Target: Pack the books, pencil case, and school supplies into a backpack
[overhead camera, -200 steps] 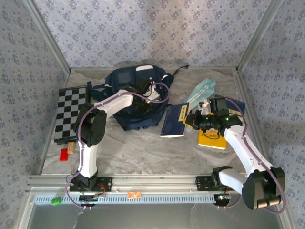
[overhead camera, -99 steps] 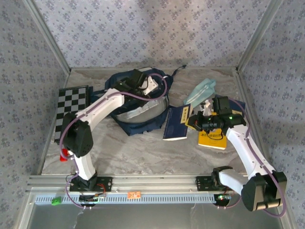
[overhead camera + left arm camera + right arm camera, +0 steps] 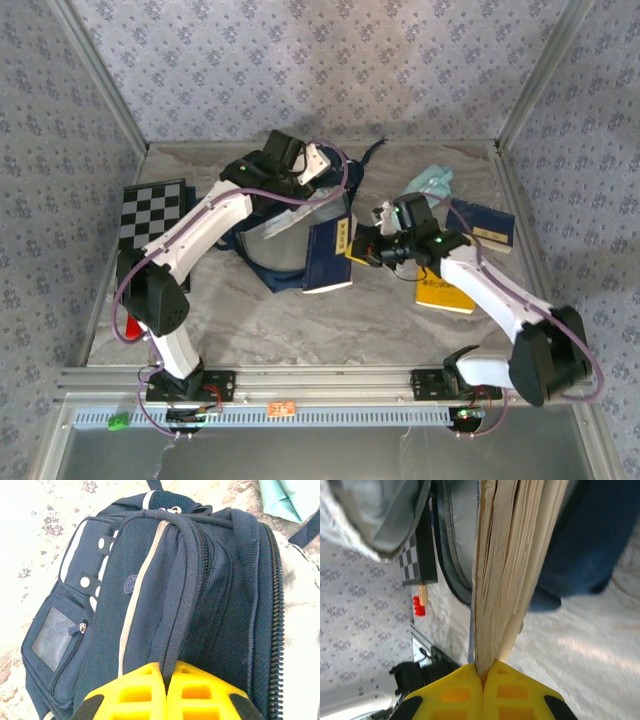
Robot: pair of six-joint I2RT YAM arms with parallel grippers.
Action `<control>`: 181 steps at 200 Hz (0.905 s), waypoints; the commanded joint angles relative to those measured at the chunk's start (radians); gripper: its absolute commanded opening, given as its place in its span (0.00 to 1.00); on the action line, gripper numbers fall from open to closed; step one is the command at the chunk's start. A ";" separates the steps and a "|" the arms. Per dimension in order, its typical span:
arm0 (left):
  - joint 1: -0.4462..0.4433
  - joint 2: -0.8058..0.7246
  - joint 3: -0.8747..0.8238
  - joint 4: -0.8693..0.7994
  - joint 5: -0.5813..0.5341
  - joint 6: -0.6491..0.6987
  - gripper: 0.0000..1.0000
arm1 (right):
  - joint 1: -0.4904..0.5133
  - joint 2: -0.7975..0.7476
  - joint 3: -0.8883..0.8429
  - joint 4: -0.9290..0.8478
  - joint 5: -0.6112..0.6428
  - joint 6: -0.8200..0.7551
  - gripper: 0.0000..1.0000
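In the top external view, light is diffuse and even, arriving from overhead. Shadows on the surface (image 3: 300, 320) are soft and short, darkest beside the backpack (image 3: 272, 274). Focus holds across the frame. In the left wrist view, the surface beside the backpack is overexposed to near white; the fabric weave stays crisp. In the right wrist view, the page edges of the book (image 3: 510, 555) are blurred, and the surface glares.

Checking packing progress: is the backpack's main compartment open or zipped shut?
Open: on the backpack the zipper is parted, pale lining shows, and the left gripper pinches the edge of its flap.
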 commanded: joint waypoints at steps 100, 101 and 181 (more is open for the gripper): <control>0.005 -0.075 0.089 0.023 0.050 0.051 0.00 | 0.093 0.478 0.309 0.528 0.240 0.031 0.04; 0.007 -0.075 0.090 0.023 0.051 0.050 0.00 | 0.094 0.481 0.309 0.527 0.242 0.030 0.04; 0.035 -0.070 0.084 0.026 0.085 0.035 0.00 | 0.129 0.708 0.449 0.561 0.265 0.065 0.16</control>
